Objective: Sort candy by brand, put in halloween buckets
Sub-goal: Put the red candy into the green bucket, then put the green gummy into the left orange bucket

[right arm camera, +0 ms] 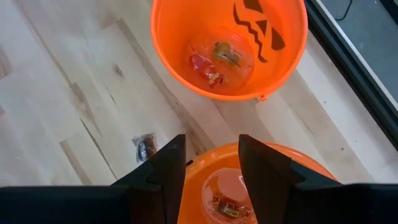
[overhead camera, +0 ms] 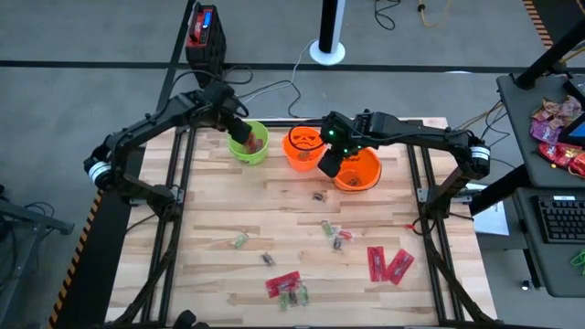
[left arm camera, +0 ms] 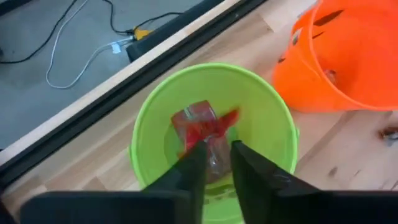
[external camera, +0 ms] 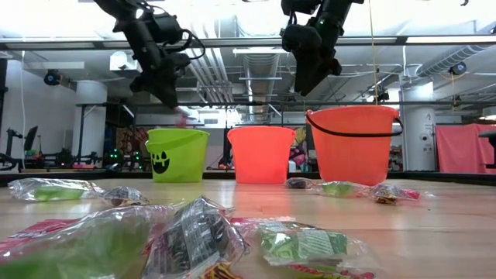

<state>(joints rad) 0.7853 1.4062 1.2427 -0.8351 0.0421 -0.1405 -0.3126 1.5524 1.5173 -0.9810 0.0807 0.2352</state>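
Three buckets stand near the table's far edge: lime green (overhead camera: 259,153) (left arm camera: 149,134), orange jack-o'-lantern (overhead camera: 294,151) (right arm camera: 171,53), wider orange (overhead camera: 367,175) (external camera: 353,147). My left gripper (overhead camera: 239,131) (left arm camera: 217,152) hovers over the green bucket, fingers slightly apart; a flat red packet (left arm camera: 202,127) is inside it, just beyond the fingertips. My right gripper (overhead camera: 329,163) (right arm camera: 211,149) hangs open over the wider orange bucket, which holds a brown mini (right arm camera: 227,205). The jack-o'-lantern bucket holds green-and-red pieces (right arm camera: 217,59). More candy lies on the table: red packets (overhead camera: 388,265), green-and-red pieces (overhead camera: 338,236).
A brown mini (overhead camera: 318,195) (right arm camera: 146,148) lies just in front of the orange buckets. A red-and-black unit (overhead camera: 203,32) sits beyond the far edge. Crinkly pink bags (overhead camera: 553,123) and a keyboard (overhead camera: 559,219) are on a side desk to the right.
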